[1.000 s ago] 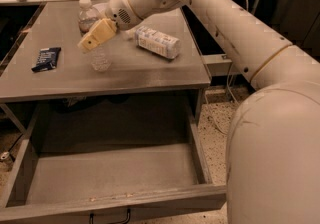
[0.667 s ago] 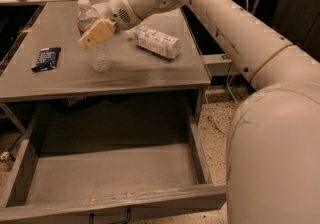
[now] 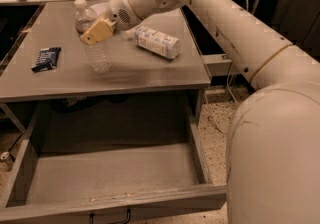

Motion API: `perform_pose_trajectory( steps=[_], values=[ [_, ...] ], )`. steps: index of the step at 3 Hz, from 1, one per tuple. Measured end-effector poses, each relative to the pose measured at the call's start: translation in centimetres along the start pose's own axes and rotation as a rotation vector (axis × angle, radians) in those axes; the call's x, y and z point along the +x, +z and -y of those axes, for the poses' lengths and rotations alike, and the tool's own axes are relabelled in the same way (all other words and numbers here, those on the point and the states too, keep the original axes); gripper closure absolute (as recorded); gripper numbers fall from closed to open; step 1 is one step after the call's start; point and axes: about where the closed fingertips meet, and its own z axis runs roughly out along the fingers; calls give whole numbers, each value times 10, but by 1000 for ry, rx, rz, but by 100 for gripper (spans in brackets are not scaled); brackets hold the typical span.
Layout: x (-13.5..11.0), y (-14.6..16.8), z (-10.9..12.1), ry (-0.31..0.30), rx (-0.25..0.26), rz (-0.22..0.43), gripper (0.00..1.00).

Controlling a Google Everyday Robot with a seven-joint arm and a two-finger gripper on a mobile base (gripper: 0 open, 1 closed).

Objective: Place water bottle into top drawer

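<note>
Grey surface (image 3: 150, 74) bears the leaning bottle (image 3: 99, 56), the end effector (image 3: 96, 33) clamped high on it; such a high hold on slick ribbed plastic may let it swing, slip or clip the edge before reaching the open drawer (image 3: 115, 174)

Dim, warm light — gripper (image 3: 98, 31) lit above the table (image 3: 150, 70) (shadow beneath it).
</note>
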Motion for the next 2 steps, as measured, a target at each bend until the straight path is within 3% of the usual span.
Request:
perform_pose_trajectory(
  steps=[1,2],
  values=[
    [6,-9,-11,10,14,5,100],
    [13,-33,-36,33,53,17,100]
  ],
)
